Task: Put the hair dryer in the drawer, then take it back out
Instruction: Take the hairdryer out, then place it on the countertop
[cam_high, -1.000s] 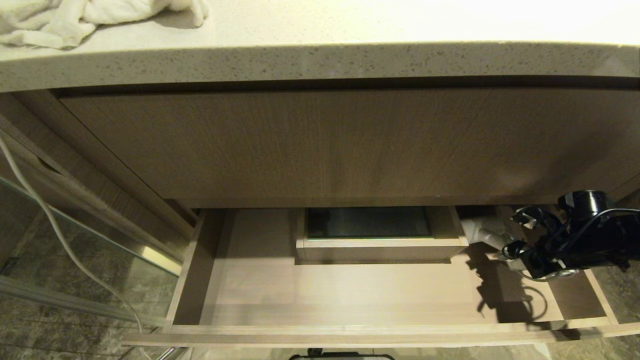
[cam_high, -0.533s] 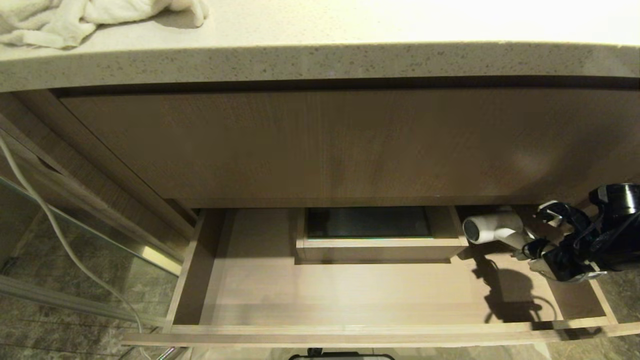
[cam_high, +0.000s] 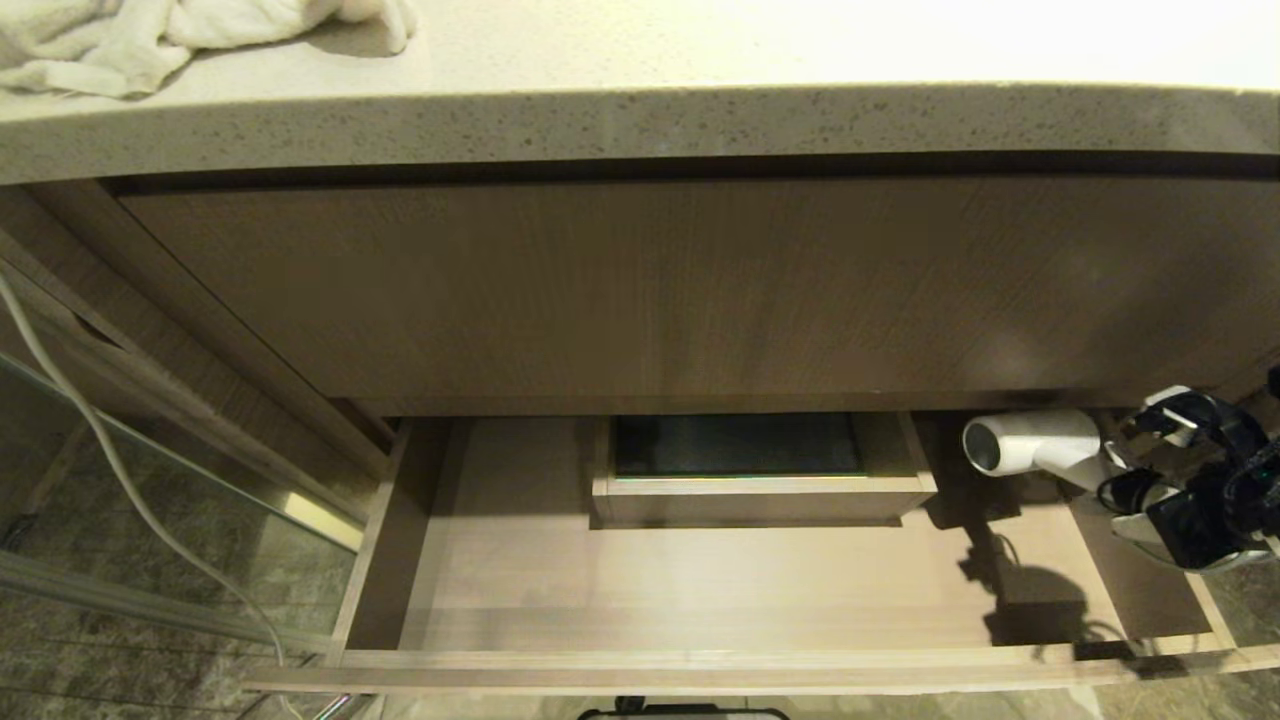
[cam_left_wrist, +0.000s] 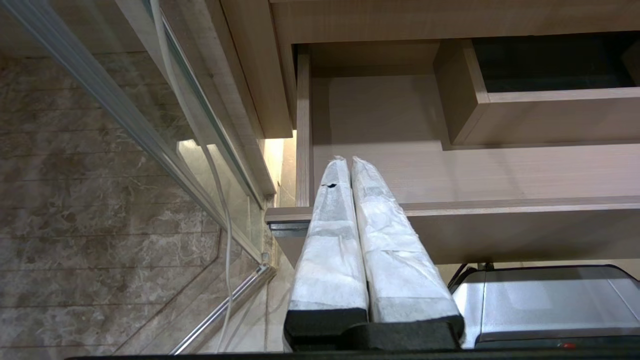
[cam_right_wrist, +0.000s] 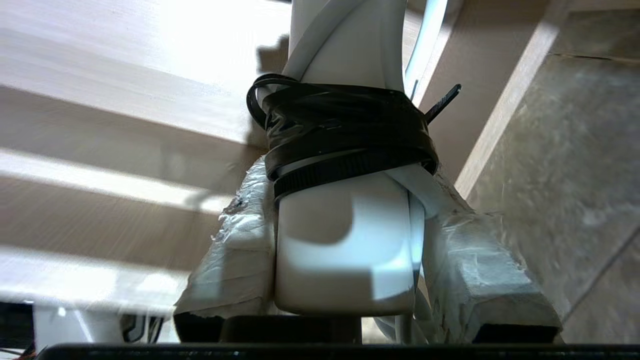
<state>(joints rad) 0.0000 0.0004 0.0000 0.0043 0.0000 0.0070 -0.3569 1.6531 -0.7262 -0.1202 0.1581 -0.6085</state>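
Observation:
The hair dryer (cam_high: 1040, 447) is white, and its dark round end faces left over the back right corner of the open light-wood drawer (cam_high: 700, 600). Its shadow falls on the drawer floor in front of it. My right gripper (cam_high: 1128, 470) is shut on the dryer's white handle (cam_right_wrist: 345, 250), just behind a black band with a cable tie wrapped round it; the padded fingers (cam_right_wrist: 240, 235) press both sides. My left gripper (cam_left_wrist: 348, 162) is shut and empty, parked low before the drawer's front left corner (cam_left_wrist: 295, 215).
A small wooden inner box (cam_high: 760, 497) with a dark inside sits at the drawer's back middle. A tall wood panel (cam_high: 700, 290) and a stone countertop (cam_high: 640, 125) overhang it, with a white towel (cam_high: 150, 35) on top. A white cord (cam_high: 100, 440) and glass panel stand left.
My right gripper has moved to the right with the hair dryer, so the barrel now shows fully near the drawer's right side. The left arm has stayed still.

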